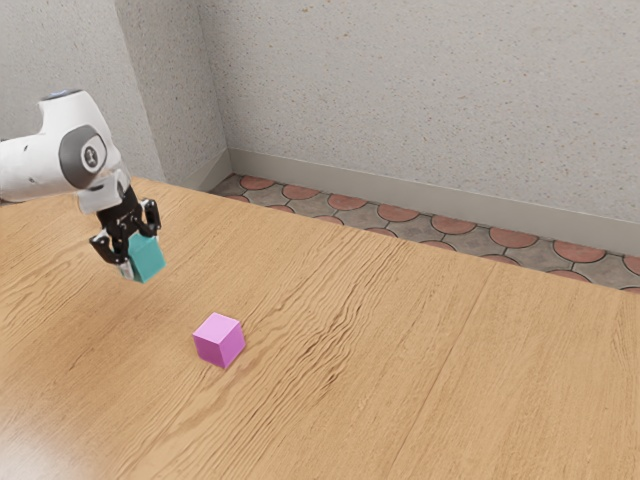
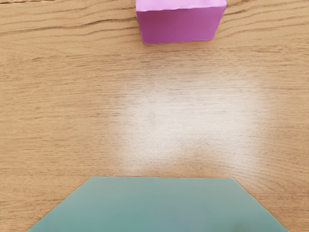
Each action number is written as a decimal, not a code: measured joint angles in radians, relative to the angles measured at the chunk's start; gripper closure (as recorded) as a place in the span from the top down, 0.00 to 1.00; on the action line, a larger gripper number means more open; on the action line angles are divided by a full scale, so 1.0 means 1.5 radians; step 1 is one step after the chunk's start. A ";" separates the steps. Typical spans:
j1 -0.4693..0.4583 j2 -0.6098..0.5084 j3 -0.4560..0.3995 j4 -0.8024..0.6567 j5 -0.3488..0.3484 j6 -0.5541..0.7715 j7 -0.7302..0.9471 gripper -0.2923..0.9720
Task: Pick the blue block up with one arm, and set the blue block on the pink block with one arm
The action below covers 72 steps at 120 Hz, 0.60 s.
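Remote station, simulated bench: my Franka arm's black two-finger gripper (image 1: 133, 248) is clamped from two sides on the teal-tinted, matte, cube-shaped blue block (image 1: 148, 260), holding it in the air above the pale wooden table (image 1: 420, 350) near the exterior view's left; the block touches nothing but the fingers.

The matte, sharp-edged magenta cube that is the pink block (image 1: 218, 339) sits flat on the boards, apart from the hand; in the exterior view it lies between four and five o'clock from the gripper, and lower. From the wrist camera the pink block (image 2: 181, 21) sits ahead of the blue block (image 2: 159, 205), with a stretch of bare grain and a soft sheen between them; its near face looks roughly square to the carried block's front edge, though I cannot tell this exactly.

That offset is what the coming move turns on, in my judgement: carry across until the blue block hangs over the pink top, then lower and release. Neither cube has a long axis, so approach direction matters little; squareness of the faces matters more. There is only the one arm to do it.

Both blocks read as smooth, rigid and uniform in colour; the table shows wavy brown grain; beyond its far edge run a terracotta scalloped tile floor (image 1: 450, 225) and a speckled grey wall (image 1: 400, 90).
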<state>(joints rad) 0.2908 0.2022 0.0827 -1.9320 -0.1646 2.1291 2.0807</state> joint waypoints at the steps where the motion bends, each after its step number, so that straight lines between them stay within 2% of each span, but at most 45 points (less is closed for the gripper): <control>1: -0.002 0.000 0.000 0.000 0.000 -0.001 -0.003 0.51; 46: -0.109 0.013 0.000 -0.021 0.004 -0.016 -0.135 0.51; 72: -0.159 0.015 -0.002 -0.036 0.038 -0.018 -0.212 0.52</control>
<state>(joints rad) 0.0519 0.2250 0.0797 -1.9854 -0.1072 2.1028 1.7634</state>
